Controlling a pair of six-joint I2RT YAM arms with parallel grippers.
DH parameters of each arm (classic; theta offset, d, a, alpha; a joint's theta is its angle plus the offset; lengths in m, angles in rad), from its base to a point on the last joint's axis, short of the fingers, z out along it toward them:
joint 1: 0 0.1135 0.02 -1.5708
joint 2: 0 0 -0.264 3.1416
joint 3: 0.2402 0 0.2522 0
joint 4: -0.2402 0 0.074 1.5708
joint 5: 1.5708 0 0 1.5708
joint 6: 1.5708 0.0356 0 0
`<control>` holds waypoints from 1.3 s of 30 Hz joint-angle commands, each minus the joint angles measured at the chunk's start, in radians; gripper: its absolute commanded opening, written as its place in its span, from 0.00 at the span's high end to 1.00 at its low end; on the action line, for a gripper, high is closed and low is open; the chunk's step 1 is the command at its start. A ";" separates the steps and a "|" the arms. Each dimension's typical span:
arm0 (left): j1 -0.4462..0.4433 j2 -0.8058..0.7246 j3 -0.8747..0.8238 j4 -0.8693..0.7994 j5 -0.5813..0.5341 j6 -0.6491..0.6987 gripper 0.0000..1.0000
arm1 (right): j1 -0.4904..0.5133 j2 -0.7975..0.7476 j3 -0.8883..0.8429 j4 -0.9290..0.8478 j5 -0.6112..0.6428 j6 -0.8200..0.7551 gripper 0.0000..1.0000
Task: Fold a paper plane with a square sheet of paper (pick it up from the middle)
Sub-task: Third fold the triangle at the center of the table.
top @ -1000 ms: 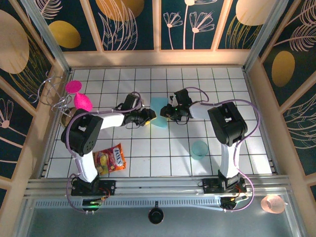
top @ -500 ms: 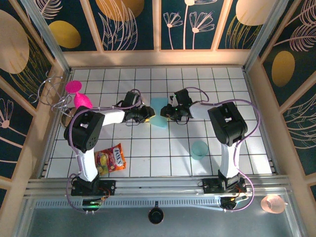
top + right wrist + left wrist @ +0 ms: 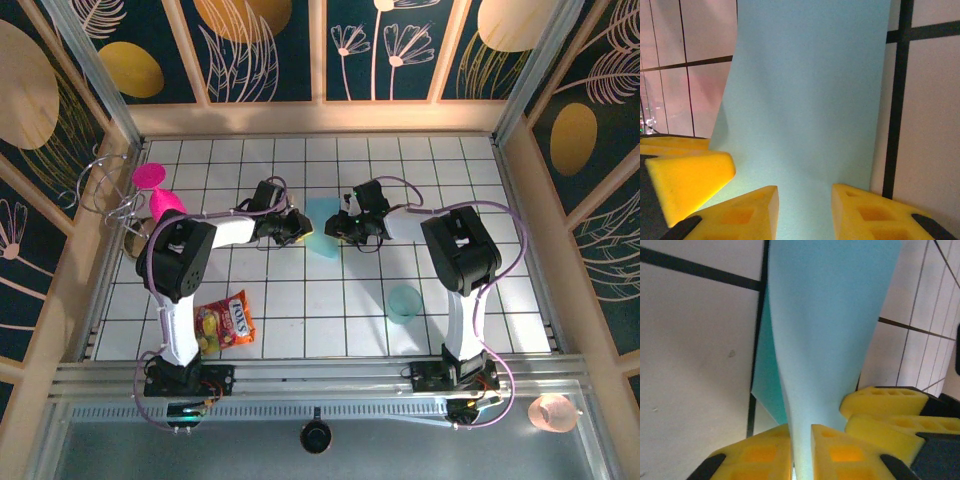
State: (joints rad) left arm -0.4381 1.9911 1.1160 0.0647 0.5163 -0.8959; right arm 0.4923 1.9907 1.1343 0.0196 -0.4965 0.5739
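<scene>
square sheet of paper (image 3: 322, 228) | light-blue, matte | bent upward, curving | centre of table (image 3: 300, 300)

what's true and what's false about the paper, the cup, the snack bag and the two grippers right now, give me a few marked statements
1. The left gripper is pinched on the light-blue paper. True.
2. The teal cup stands on the paper. False: it stands well apart from the paper.
3. The snack bag lies beside the left arm. True.
4. The right gripper has its fingers pressed together. False: they stand apart, with the paper in the gap.
</scene>
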 commanded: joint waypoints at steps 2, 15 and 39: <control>0.010 -0.001 0.022 -0.039 0.005 -0.002 0.91 | -0.006 -0.032 -0.001 0.037 0.017 -0.058 0.66; 0.009 -0.147 -0.107 0.094 -0.034 -0.172 0.97 | 0.049 -0.289 -0.201 0.370 0.163 -0.392 0.42; 0.009 -0.117 -0.088 0.054 -0.037 -0.198 0.97 | 0.244 -0.202 -0.404 0.642 0.230 -0.867 0.34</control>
State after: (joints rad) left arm -0.4366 1.8614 1.0061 0.1375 0.4862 -1.0863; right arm 0.7155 1.7630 0.7284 0.6254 -0.3008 -0.2165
